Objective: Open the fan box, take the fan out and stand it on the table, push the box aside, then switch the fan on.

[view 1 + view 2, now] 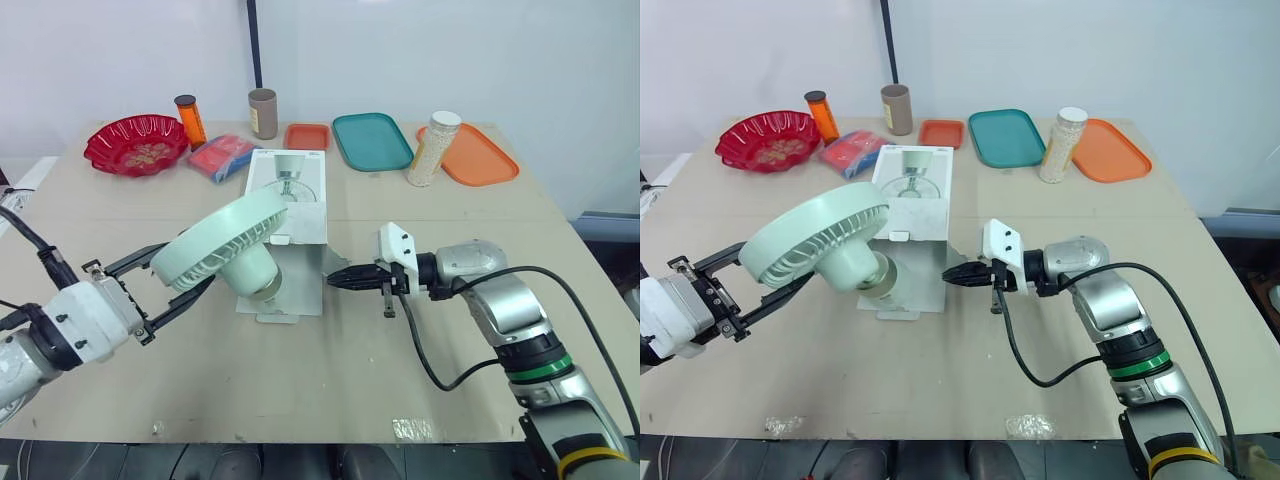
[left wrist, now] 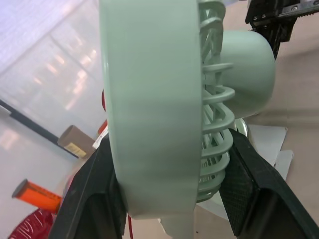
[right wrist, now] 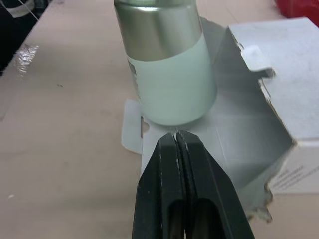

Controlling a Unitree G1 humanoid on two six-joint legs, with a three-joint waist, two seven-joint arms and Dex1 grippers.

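We log: fan point(image 1: 225, 240) in left tool point(image 1: 188, 266), over box point(image 1: 290, 205) | box on surface point(image 1: 300, 385), centre | right tool point(image 1: 335, 279) just right of fan base.

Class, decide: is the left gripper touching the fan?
Touching. The left wrist view shows the left gripper clamped on the fan, fingers pressed against both sides.
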